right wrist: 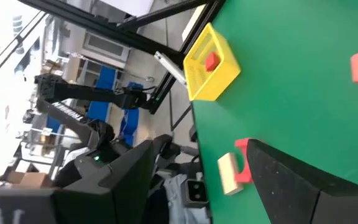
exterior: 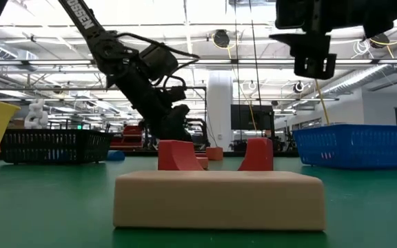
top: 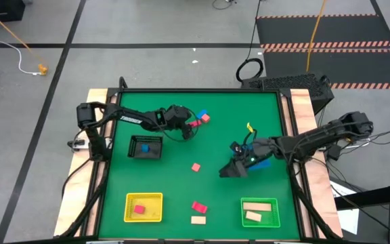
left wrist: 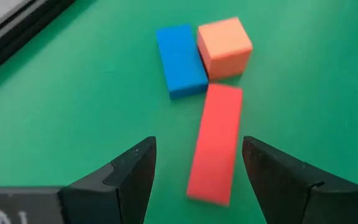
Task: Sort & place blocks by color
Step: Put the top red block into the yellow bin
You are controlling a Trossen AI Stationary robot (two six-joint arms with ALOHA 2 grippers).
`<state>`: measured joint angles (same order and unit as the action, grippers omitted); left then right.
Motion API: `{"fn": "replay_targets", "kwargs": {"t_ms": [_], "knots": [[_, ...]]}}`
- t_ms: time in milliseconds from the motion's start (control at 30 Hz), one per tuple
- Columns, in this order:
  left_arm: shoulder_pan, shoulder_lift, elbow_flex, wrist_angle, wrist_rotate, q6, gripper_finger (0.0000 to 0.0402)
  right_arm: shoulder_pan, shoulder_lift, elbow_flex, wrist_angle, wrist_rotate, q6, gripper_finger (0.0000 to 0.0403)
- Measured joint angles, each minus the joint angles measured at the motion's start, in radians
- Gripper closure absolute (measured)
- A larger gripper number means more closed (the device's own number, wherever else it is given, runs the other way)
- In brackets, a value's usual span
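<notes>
In the left wrist view the left gripper stands with its two dark fingers apart and nothing between them yet but green table and the near end of a red bar. The bar lies straight ahead, in the lower middle of that frame, with its long axis running away from the gripper, so the fingers flank its narrow width. That is the relation a descent would turn on: the jaws look already lined up to close across the bar's short sides.

Past the bar's far end, in the upper middle of the frame, a blue block and a salmon-pink cube sit side by side, the cube touching or nearly touching the bar.

From above, this cluster lies upper centre of the table, just beside the left gripper. The right gripper, jaws apart and empty, hangs right of centre, well apart from it. The left arm is plainly nearer.
</notes>
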<state>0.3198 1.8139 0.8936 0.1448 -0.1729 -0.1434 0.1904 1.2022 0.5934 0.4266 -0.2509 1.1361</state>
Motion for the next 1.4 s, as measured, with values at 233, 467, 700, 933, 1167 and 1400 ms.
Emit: {"fn": "replay_targets", "kwargs": {"t_ms": [233,467,700,933,1167,1400], "knots": [[0.005,0.067,0.0,0.038,0.026,-0.013,0.0163,-0.066,0.0,0.0,-0.017,-0.044,-0.04,0.0156],[0.003,0.094,0.003,0.037,0.021,-0.046,0.0173,-0.081,0.0,0.0,-0.019,-0.044,-0.061,0.0156],[-0.019,0.089,0.002,0.043,0.015,-0.053,0.0293,-0.08,0.0,0.0,-0.02,-0.041,-0.09,0.0156],[-0.032,0.087,0.001,0.049,0.012,-0.095,0.0293,-0.08,0.0,0.0,-0.021,-0.038,-0.159,0.0156],[-0.078,-0.002,-0.003,0.006,0.088,-0.102,0.0293,-0.081,0.0,-0.001,-0.027,0.028,-0.245,0.0156],[-0.193,-0.162,-0.001,-0.193,0.236,-0.084,0.0293,-0.131,0.0,-0.001,-0.073,0.135,-0.383,0.0156]]}}
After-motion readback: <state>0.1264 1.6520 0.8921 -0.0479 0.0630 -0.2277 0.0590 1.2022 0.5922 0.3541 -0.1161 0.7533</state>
